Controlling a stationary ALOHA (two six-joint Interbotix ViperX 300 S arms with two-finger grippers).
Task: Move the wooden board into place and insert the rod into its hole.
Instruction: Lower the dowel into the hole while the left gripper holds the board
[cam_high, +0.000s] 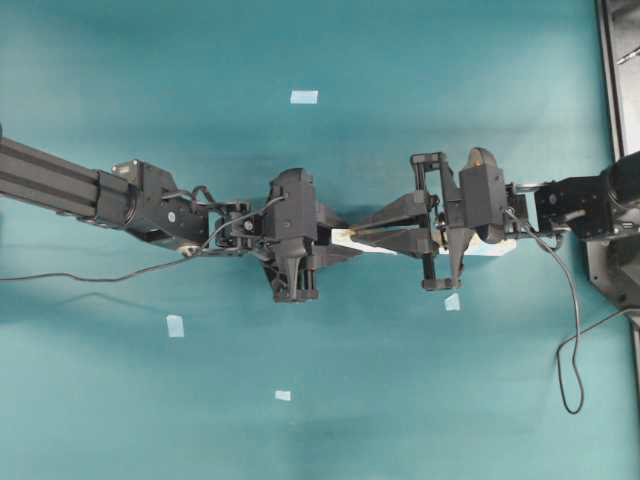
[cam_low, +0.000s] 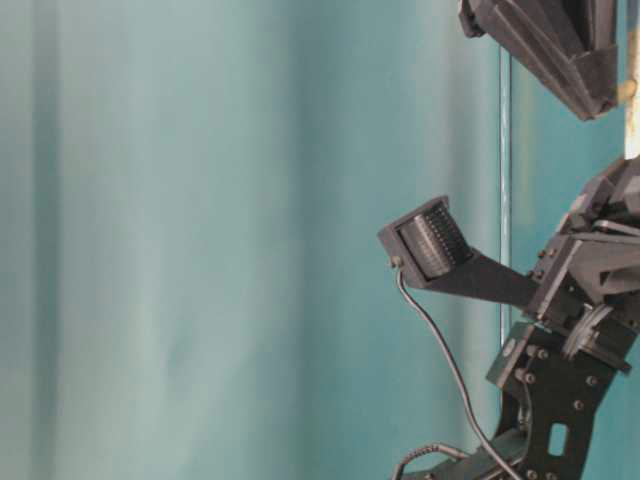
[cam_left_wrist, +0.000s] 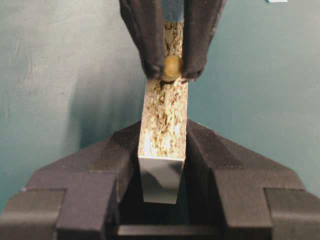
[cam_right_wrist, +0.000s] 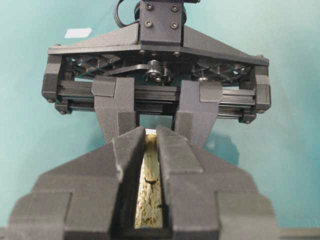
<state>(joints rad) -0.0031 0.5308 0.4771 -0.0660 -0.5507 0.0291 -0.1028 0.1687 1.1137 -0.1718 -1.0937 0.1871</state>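
Observation:
The wooden board is a pale speckled strip held on edge between the fingers of my left gripper, which is shut on its near end. In the overhead view the board shows between the two grippers and again past the right wrist. My right gripper faces the left one and is shut on the rod, whose round yellowish end points at the left wrist camera. In the right wrist view the rod lies between the shut fingers of the right gripper, just over the board's speckled edge. Whether its tip sits in a hole is hidden.
Small pale-blue tape squares lie on the teal table. A black cable loops at the right. A dark frame runs along the right edge. The table-level view shows arm parts, a wrist camera and, at the upper right edge, part of the board and the rod's end.

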